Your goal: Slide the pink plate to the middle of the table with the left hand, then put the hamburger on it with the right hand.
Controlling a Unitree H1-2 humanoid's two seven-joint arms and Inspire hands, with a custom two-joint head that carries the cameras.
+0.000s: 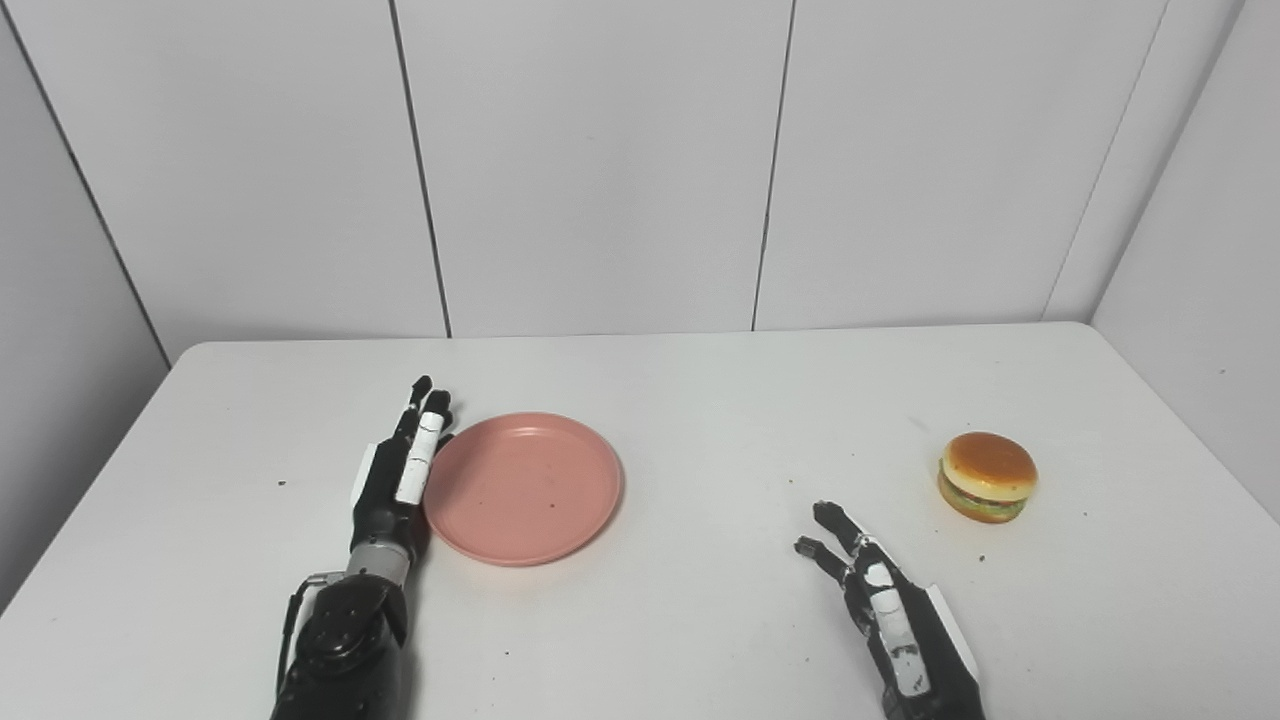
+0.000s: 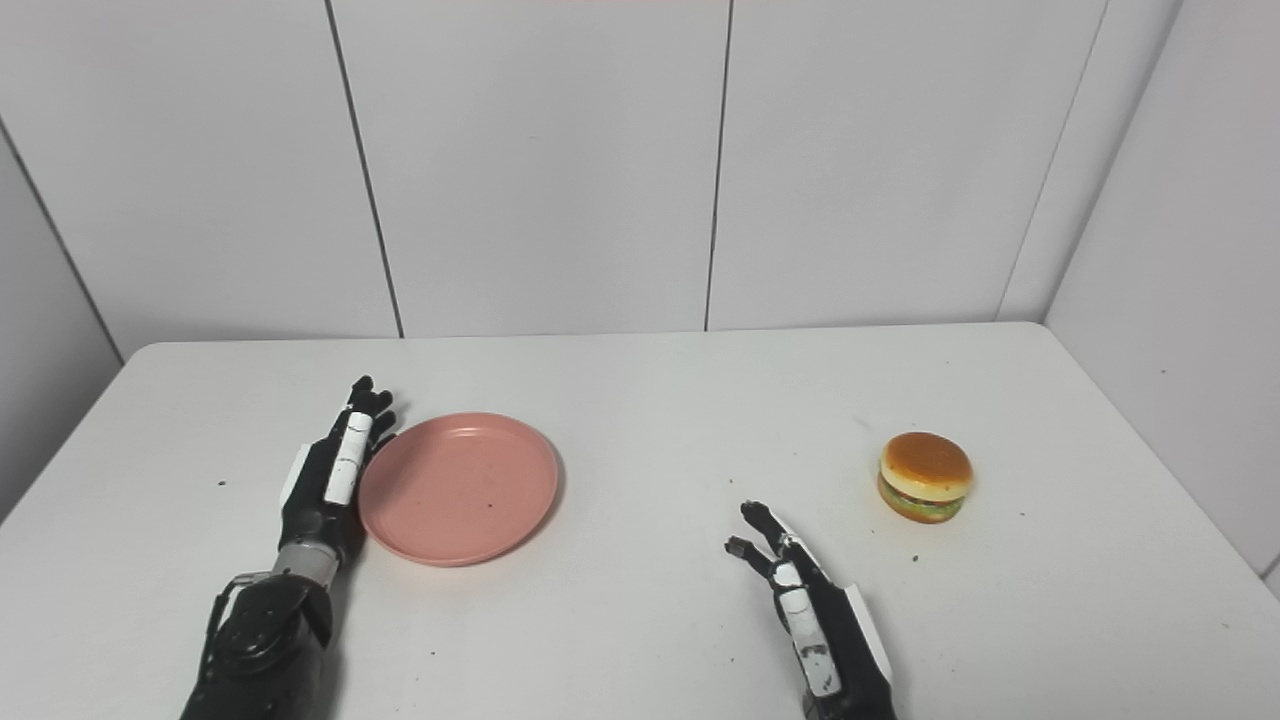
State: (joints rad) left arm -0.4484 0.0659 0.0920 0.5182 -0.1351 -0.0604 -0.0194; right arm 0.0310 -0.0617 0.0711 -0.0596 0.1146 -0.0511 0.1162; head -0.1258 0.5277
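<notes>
The left hand point(image 1: 400, 470) lies flat on its edge, fingers straight and pressed together, touching the left rim of the pink plate point(image 1: 523, 487), which sits left of the middle of the white table point(image 1: 700, 400). The right hand point(image 1: 885, 600) hovers near and right, fingers spread, holding nothing. The hamburger point(image 1: 987, 477) stands farther right, apart from it

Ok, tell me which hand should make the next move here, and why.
Left. The left hand lies flat, fingers straight, against the left rim of the pink plate, which sits left of the table's middle. The right hand is open, near the hamburger but not touching it.
</notes>
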